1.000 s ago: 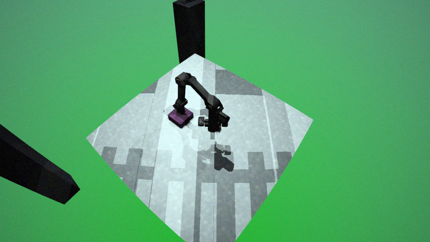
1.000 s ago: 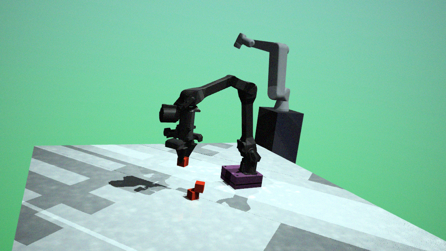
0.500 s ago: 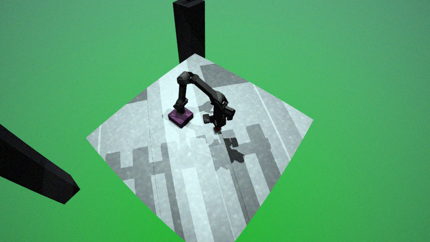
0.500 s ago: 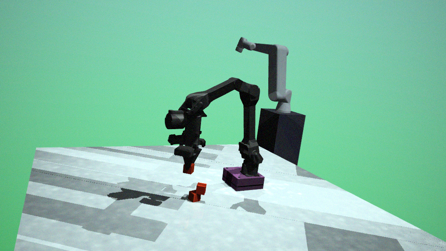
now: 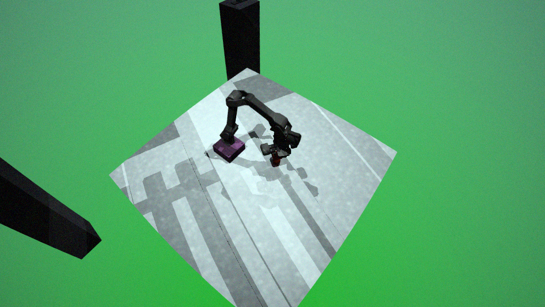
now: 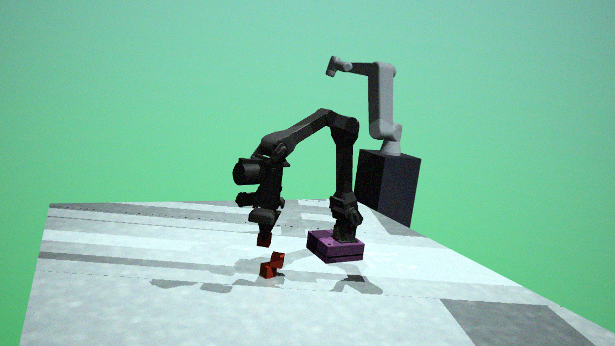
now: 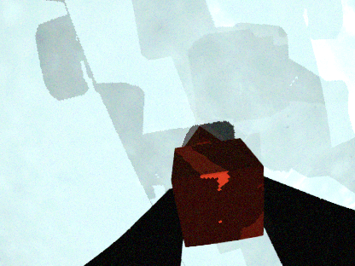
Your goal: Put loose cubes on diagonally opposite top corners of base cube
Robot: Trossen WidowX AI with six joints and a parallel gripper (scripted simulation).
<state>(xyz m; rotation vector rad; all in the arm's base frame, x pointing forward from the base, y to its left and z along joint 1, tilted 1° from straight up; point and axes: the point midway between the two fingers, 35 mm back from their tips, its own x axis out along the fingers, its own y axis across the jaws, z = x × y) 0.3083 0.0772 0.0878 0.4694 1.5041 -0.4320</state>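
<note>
My gripper [image 6: 264,237] [image 7: 217,191] is shut on a red cube [image 6: 264,241] [image 7: 222,209], which looks roughly level in the air above the stack. The red base cube [image 6: 267,271] stands on the table in the exterior view. The other loose cube [image 6: 277,259] sits on a top corner of it, overhanging toward the right. In the wrist view the held cube covers most of the stack; only a dark red corner [image 7: 200,135] shows behind it. In the top view some red shows under the gripper [image 5: 277,155], where the cubes cannot be told apart.
The arm stands on a purple block [image 5: 228,150] [image 6: 339,253] near the stack. A grey second arm [image 6: 380,98] stands on a dark pedestal [image 6: 397,184] beyond the table. Shadows lie across the pale table [image 5: 324,160] [image 6: 344,320].
</note>
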